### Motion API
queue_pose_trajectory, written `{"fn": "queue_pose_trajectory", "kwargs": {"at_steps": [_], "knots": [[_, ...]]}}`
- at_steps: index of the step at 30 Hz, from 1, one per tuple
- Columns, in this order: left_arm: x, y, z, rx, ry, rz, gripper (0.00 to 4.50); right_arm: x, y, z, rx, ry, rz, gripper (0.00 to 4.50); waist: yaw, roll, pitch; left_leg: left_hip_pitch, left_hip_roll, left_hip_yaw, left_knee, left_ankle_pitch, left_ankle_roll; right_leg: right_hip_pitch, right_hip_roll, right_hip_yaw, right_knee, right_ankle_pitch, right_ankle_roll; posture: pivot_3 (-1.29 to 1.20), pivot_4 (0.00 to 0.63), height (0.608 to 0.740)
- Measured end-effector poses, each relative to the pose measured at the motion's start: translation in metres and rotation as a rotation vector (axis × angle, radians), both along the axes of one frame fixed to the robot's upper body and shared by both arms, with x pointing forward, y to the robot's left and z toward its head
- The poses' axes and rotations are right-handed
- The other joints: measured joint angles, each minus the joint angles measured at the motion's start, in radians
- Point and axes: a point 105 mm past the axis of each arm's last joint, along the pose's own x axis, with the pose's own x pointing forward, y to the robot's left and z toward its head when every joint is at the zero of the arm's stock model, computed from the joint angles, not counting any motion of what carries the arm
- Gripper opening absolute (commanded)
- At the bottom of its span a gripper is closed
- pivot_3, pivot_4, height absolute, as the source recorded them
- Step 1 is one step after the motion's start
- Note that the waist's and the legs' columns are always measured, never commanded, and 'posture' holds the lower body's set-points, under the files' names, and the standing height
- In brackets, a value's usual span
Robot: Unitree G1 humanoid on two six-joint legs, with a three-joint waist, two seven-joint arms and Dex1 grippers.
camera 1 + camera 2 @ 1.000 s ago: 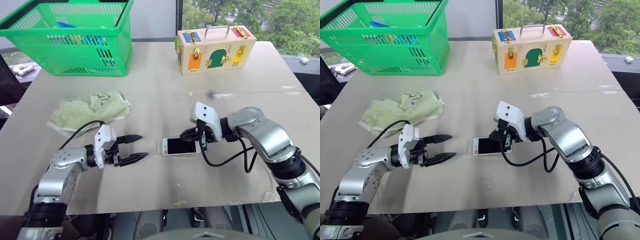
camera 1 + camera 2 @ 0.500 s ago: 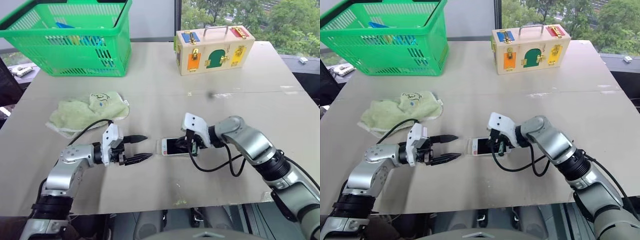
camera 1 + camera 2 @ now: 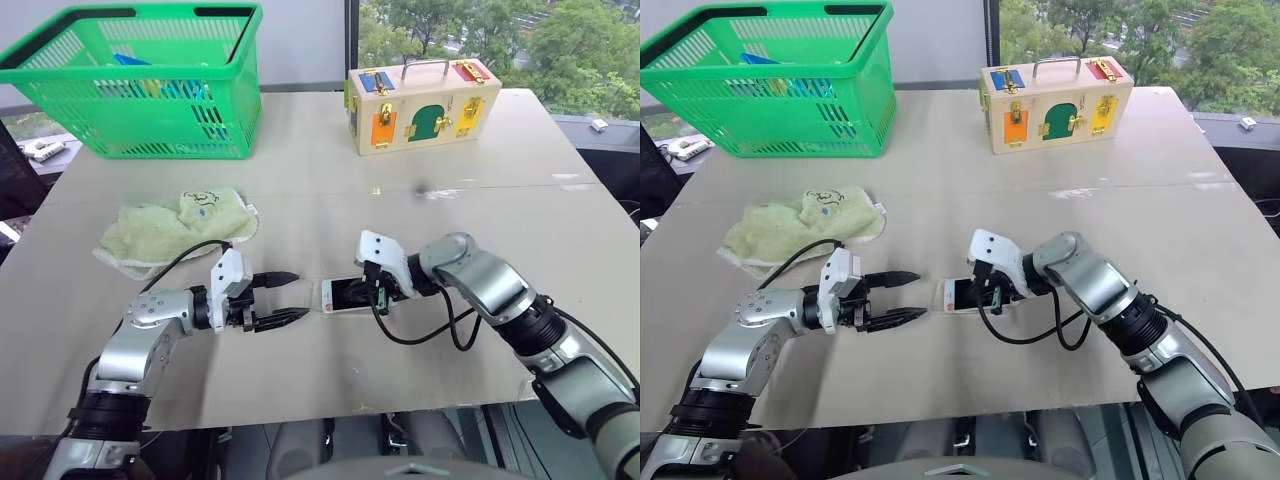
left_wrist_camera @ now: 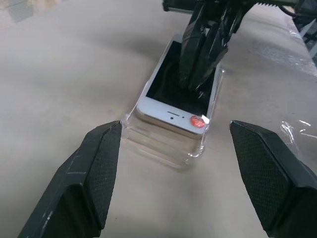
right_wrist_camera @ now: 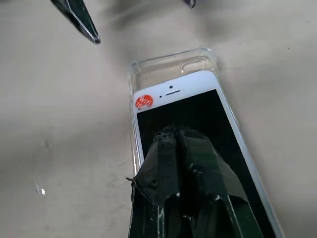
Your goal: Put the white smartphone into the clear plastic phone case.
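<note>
Reading the labels first, I find no legible writing: the white smartphone (image 4: pixel 173 106) carries a small round red sticker (image 4: pixel 196 120) on its bezel, with white marks I cannot make out. The pale green towel (image 3: pixel 180 226) on the left shows a stitched face but no words.

The phone lies screen-up near the middle of the table (image 3: pixel 480 150), sitting in the clear plastic phone case (image 5: pixel 168 67); the case's open end juts out beyond the phone's top edge, so the phone is not fully seated. My right claw (image 5: pixel 177 134) is fully closed, gripping nothing, its joined tips pressed down on the black screen. That arm reaches in from the right with the wrist bent, pointing left and downward.

My left claw (image 3: pixel 278 298) hovers just left of the case, fingers spread wide and empty, either side of the case's near end in the wrist view without touching it. Its forearm lies low over the table, pointing right.

At the far side stand a green basket (image 3: pixel 150 85) and a wooden latch box (image 3: pixel 420 95).
</note>
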Motion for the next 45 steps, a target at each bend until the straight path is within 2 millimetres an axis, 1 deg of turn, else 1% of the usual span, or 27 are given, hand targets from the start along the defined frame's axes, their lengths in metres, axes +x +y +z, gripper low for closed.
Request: {"fn": "queue_pose_trajectory", "kwargs": {"at_steps": [1,2,3,4,6,7,9,12,13,15,18,21,24,28,29,31,33,36,40,45], "knots": [[0.000,0.000,0.000,0.000,0.003,-0.001,2.34,0.000,-0.002,0.001,0.009,0.013,-0.016,0.00,0.001,0.000,0.000,-0.001,0.000,0.000,0.000,0.000,0.000,0.000,0.000,0.000,0.000,0.001,-0.001,0.00,0.150,0.740],[0.000,0.000,-0.001,0.000,0.005,-0.004,1.84,-0.001,-0.005,0.005,0.026,0.025,-0.042,0.00,0.000,0.001,0.001,-0.003,0.000,0.000,0.000,0.000,0.000,-0.002,-0.001,0.000,0.000,0.003,-0.001,0.00,0.150,0.740],[0.000,0.000,-0.001,0.001,0.007,-0.004,1.50,-0.001,-0.007,0.008,0.034,0.025,-0.053,0.00,0.000,0.001,0.001,-0.003,0.000,0.001,0.000,0.000,0.000,-0.003,-0.001,0.000,0.000,0.004,0.000,0.00,0.150,0.740],[0.000,0.001,-0.002,0.002,0.010,-0.008,0.93,0.000,-0.009,0.015,0.053,0.020,-0.071,0.00,-0.001,0.001,0.001,-0.006,-0.001,0.001,0.000,0.000,0.000,-0.006,-0.001,0.001,0.000,0.004,0.000,0.00,0.150,0.740],[0.001,0.002,-0.003,0.009,0.016,-0.012,0.14,-0.001,-0.013,0.029,0.087,-0.006,-0.086,0.00,-0.001,0.001,0.001,-0.012,-0.001,0.000,0.000,0.000,0.000,-0.011,0.000,0.000,0.000,0.004,0.000,0.00,0.150,0.740],[0.002,0.002,-0.004,0.016,0.021,-0.013,0.05,-0.003,-0.015,0.035,0.097,-0.017,-0.090,0.00,-0.001,0.001,0.001,-0.013,-0.001,-0.001,0.000,0.000,0.000,-0.012,0.001,0.000,0.000,0.004,0.000,0.00,0.150,0.740],[0.003,0.001,-0.006,0.029,0.027,-0.030,0.05,-0.007,-0.021,0.045,0.115,-0.045,-0.108,0.00,-0.001,0.001,0.001,-0.014,-0.001,-0.001,0.000,0.000,0.000,-0.012,0.001,-0.001,0.000,0.004,0.000,0.00,0.150,0.740],[0.003,-0.002,-0.010,0.056,0.036,-0.047,0.05,-0.010,-0.031,0.049,0.122,-0.073,-0.149,0.00,-0.001,0.001,0.001,-0.015,-0.001,-0.001,0.000,0.000,0.000,-0.012,0.001,-0.001,-0.002,0.004,0.001,0.00,0.150,0.740],[0.003,-0.002,-0.012,0.066,0.041,-0.047,0.05,-0.011,-0.037,0.047,0.107,-0.081,-0.168,0.00,-0.001,0.001,0.001,-0.015,-0.001,-0.001,0.000,0.000,0.000,-0.012,0.001,-0.001,-0.002,0.003,0.002,0.00,0.150,0.740],[0.003,0.000,-0.017,0.085,0.054,-0.044,0.05,-0.013,-0.058,0.036,0.026,-0.115,-0.238,0.00,0.002,0.001,0.001,-0.015,-0.001,-0.001,0.000,0.000,0.000,-0.012,0.000,-0.002,-0.004,0.002,0.003,0.00,0.150,0.740],[0.003,0.001,-0.019,0.092,0.054,-0.043,0.05,-0.017,-0.082,0.023,-0.066,-0.137,-0.313,0.00,0.002,0.001,0.002,-0.015,-0.001,-0.001,0.000,0.000,0.000,-0.011,0.000,-0.001,-0.004,0.002,0.004,0.00,0.150,0.740],[0.004,0.003,-0.019,0.100,0.052,-0.048,0.05,-0.020,-0.091,0.023,-0.104,-0.165,-0.333,0.00,-0.003,0.001,0.002,-0.014,0.000,-0.002,0.000,0.000,0.000,-0.012,0.001,-0.001,-0.003,0.002,0.004,0.00,0.150,0.740],[0.006,0.005,-0.019,0.109,0.046,-0.058,0.05,-0.022,-0.090,0.021,-0.116,-0.170,-0.325,0.00,-0.003,0.001,0.002,-0.014,0.000,-0.002,0.000,0.000,0.000,-0.011,0.002,-0.002,-0.003,0.002,0.004,0.00,0.150,0.740],[0.006,0.005,-0.019,0.112,0.046,-0.073,0.05,-0.024,-0.084,0.011,-0.135,-0.146,-0.298,0.00,-0.003,0.001,0.002,-0.015,0.000,-0.002,0.000,0.000,0.000,-0.012,0.002,-0.002,-0.004,0.002,0.004,0.00,0.150,0.740],[0.006,0.005,-0.019,0.116,0.041,-0.076,0.05,-0.024,-0.083,0.006,-0.147,-0.133,-0.290,0.00,-0.003,0.001,0.002,-0.015,0.000,-0.002,0.000,0.000,0.000,-0.012,0.002,-0.002,-0.004,0.002,0.004,0.00,0.150,0.740],[0.006,0.005,-0.020,0.117,0.039,-0.077,0.05,-0.024,-0.081,0.005,-0.145,-0.128,-0.283,0.00,-0.003,0.001,0.002,-0.015,0.000,-0.002,0.000,0.000,0.000,-0.012,0.002,-0.002,-0.004,0.002,0.004,0.00,0.150,0.740],[0.006,0.004,-0.020,0.118,0.036,-0.077,0.05,-0.023,-0.075,0.004,-0.119,-0.107,-0.273,0.00,-0.003,0.001,0.002,-0.014,0.000,-0.002,0.000,0.000,0.000,-0.011,0.002,-0.002,-0.004,0.002,0.004,0.00,0.150,0.740],[0.006,0.003,-0.020,0.114,0.033,-0.074,0.05,-0.024,-0.072,-0.003,-0.123,-0.076,-0.251,0.00,-0.002,0.001,0.002,-0.015,0.000,-0.002,0.000,0.000,0.000,-0.011,0.002,-0.002,-0.004,0.002,0.004,0.00,0.150,0.740],[0.006,0.003,-0.020,0.115,0.032,-0.074,0.05,-0.020,-0.067,0.001,-0.100,-0.074,-0.218,0.00,-0.002,0.001,0.002,-0.014,0.000,-0.002,0.000,0.000,0.000,-0.011,0.002,-0.002,-0.004,0.002,0.004,0.00,0.150,0.740],[0.007,0.003,-0.020,0.111,0.032,-0.071,0.05,-0.027,-0.055,0.003,-0.103,-0.056,-0.104,0.00,-0.002,0.001,0.002,-0.014,0.000,-0.002,0.000,0.000,0.000,-0.011,0.002,-0.002,-0.003,0.002,0.004,0.00,0.150,0.740]]}}
